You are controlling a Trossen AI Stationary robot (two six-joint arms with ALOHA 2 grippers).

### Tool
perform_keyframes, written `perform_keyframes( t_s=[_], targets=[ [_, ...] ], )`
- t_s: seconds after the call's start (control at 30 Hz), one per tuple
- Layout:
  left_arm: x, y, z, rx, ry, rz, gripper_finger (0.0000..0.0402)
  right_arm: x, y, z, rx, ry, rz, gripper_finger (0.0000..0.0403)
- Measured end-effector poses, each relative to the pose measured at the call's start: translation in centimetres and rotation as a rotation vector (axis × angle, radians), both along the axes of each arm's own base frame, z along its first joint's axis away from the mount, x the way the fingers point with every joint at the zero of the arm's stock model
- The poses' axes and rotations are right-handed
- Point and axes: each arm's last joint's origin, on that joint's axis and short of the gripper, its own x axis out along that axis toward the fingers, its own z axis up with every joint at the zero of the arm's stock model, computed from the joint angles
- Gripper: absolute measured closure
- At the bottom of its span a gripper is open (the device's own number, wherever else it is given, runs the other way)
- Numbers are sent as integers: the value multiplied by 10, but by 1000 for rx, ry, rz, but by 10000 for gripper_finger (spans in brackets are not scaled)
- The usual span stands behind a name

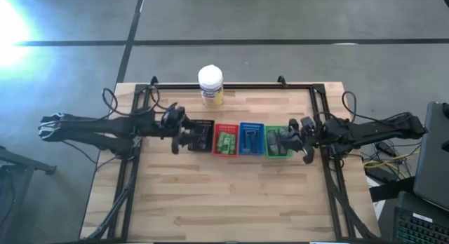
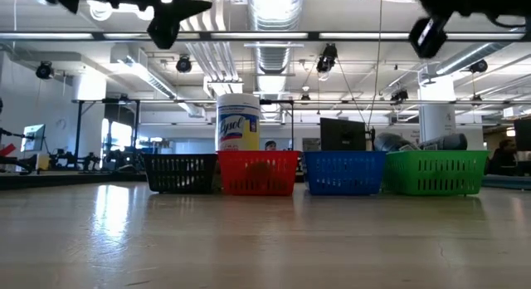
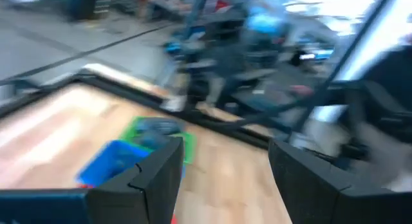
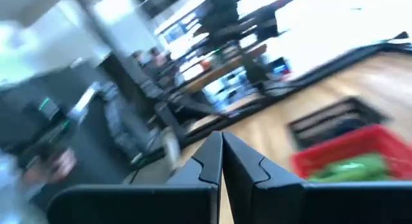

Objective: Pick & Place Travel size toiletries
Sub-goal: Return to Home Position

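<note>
The fingers (image 3: 158, 176) of the left gripper (image 3: 226, 147) stand partly open with nothing between them. The fingers (image 4: 206, 163) of the right gripper (image 4: 222, 139) are pressed flat together, and they hold nothing either. Both grippers hang high above the wooden table (image 1: 210, 209). Seen from overhead, the left one is over the black basket (image 2: 181, 174) at the left end of the row and the right one is over the green basket (image 2: 436, 173) at the other end. The red basket (image 2: 257, 174) and the blue basket (image 2: 344, 174) sit side by side between those two. The green little bottles (image 1: 225, 143) lie in the red basket. Some dark pieces (image 1: 250, 139) lie in the blue one, too small for me to make out. The grey oval containers (image 2: 419, 142) poke up above the green basket's rim. A white-lidded jar (image 1: 210, 85) stands upright behind the row, near the table's far edge.
</note>
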Motion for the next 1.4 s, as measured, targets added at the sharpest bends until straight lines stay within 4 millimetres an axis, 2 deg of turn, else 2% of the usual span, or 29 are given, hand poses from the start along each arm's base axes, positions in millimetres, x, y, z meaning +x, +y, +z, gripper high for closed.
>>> perform_keyframes(
  t_s=[0.1,0.27,0.4,0.53,0.63,0.97,1.3,1.4],
  targets=[
    [-12,2,-22,-2,-105,-93,168,-3,-4,-17,40,-16,-100,394],
    [-39,7,-68,-46,-176,-78,168,-10,-5,-37,28,-153,-119,394],
    [-60,8,-99,-101,-195,-61,168,-14,-7,-57,41,-149,-183,394],
    [-74,7,-121,-119,-222,-51,168,-17,-10,-75,63,-99,-257,394],
    [-77,7,-122,-107,-180,-40,168,-18,-10,-87,50,-31,-257,394],
    [-82,7,-121,-49,-201,-31,168,-19,-10,-110,-10,203,-262,394],
    [-82,6,-121,-59,-203,-39,168,-20,-10,-114,-22,249,-263,394],
    [-84,6,-120,17,-220,-40,168,-20,-10,-114,-22,248,-263,394]
  ],
)
